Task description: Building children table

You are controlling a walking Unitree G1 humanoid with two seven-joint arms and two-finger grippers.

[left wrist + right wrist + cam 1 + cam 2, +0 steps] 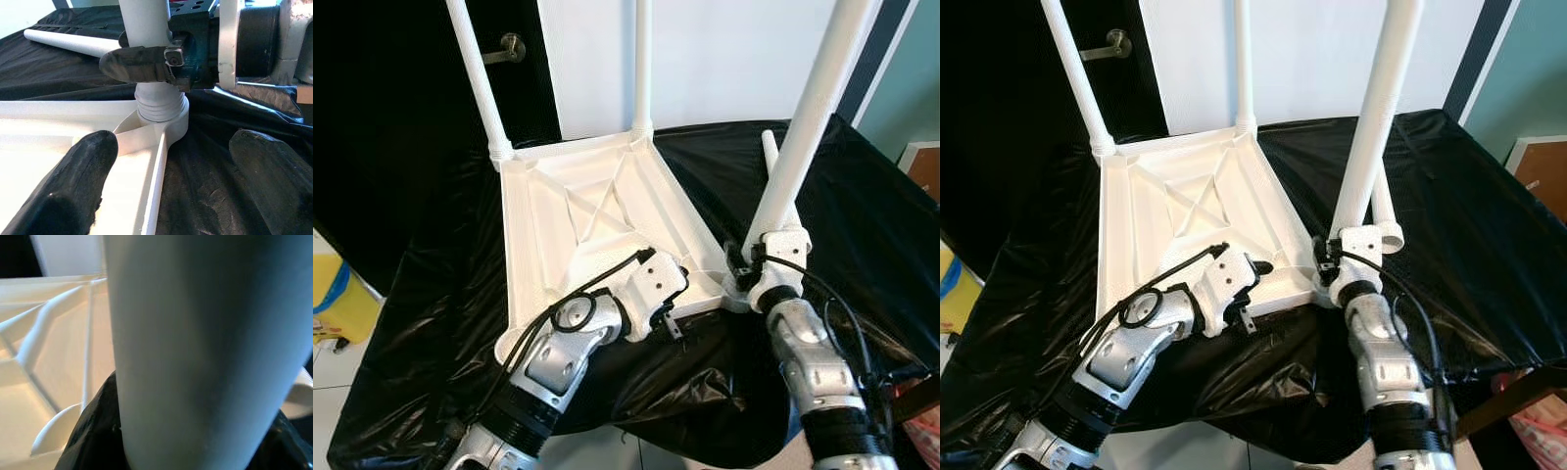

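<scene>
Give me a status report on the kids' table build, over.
Right hand shut on third leg, seated in tabletop corner socket. Left hand open, hovering at tabletop's near edge. Fourth leg loose on black sheet. Nothing in the way.

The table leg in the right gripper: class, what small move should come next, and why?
Probably keep twisting the leg down into its corner socket. The right gripper is shut on it just above the socket, threads show at the base in the left wrist view, and the left gripper, open, hovers over the upturned tabletop.
</scene>
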